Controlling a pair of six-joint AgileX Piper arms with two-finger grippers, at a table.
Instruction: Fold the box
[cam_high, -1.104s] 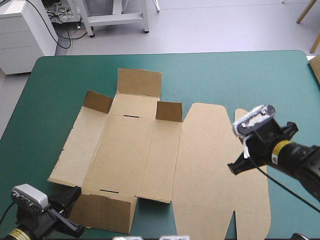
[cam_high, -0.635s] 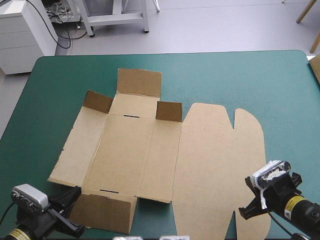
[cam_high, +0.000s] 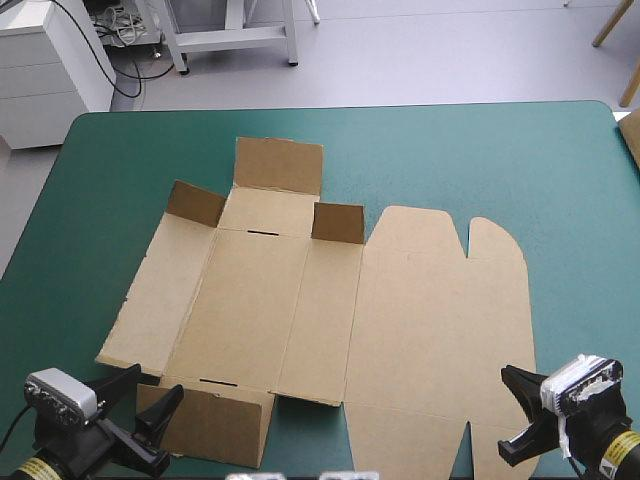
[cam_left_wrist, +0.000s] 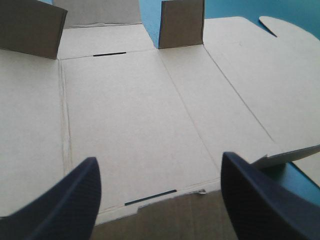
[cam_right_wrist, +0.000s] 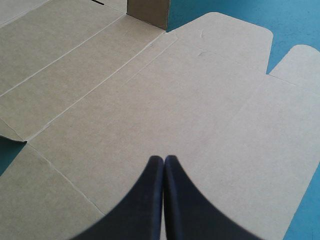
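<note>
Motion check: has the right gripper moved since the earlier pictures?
Yes. The black-fingered right gripper drew back along the right panel of the flat brown board box toward the teal-green table's near edge.

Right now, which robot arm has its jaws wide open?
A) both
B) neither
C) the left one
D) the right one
C: the left gripper has its jaws far apart over the box, while the right gripper has its jaws shut in one pointed arch.

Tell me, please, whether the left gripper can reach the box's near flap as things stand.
Probably yes: the left gripper is open right at the near flap of the box, with nothing between them.
</note>
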